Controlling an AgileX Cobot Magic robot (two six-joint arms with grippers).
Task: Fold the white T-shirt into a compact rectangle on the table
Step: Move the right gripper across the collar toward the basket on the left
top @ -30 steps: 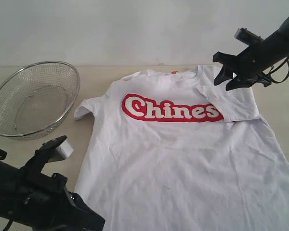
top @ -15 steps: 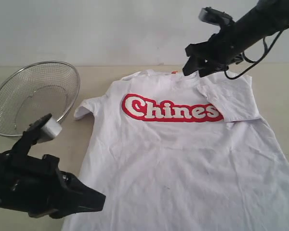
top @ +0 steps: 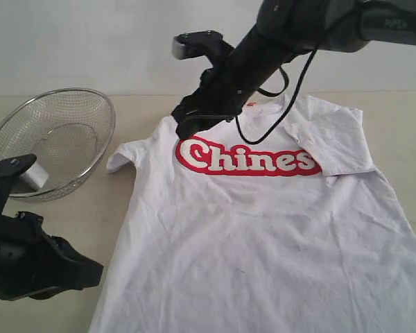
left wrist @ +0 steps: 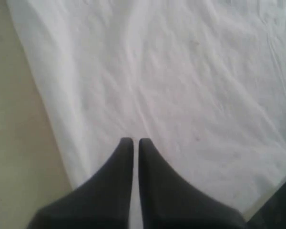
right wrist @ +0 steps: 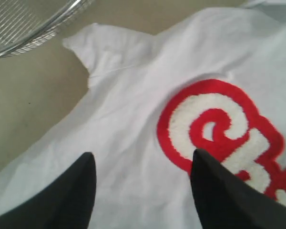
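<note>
Pale matte table (top: 402, 125) under creased white T-shirt (top: 263, 229), spread flat. Round wire-mesh basket (top: 48, 139) beside shirt's sleeve. Right gripper (right wrist: 142, 160), swung across from shirt's folded sleeve to red lettering, spread wide, empty. Left gripper (left wrist: 133, 141), raised beside shirt's side edge, pinched closed.

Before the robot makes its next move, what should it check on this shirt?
1. The white T-shirt lies flat on the table: ok, only light wrinkles.
2. The sleeve away from the basket is folded inward: ok.
3. The sleeve beside the basket is folded inward: not ok, it sticks out.
4. The right gripper is open over the shirt near that sleeve: ok.
5. The left gripper is open to take cloth: not ok, jaws shut.
6. The basket sits apart from the shirt: ok.
</note>
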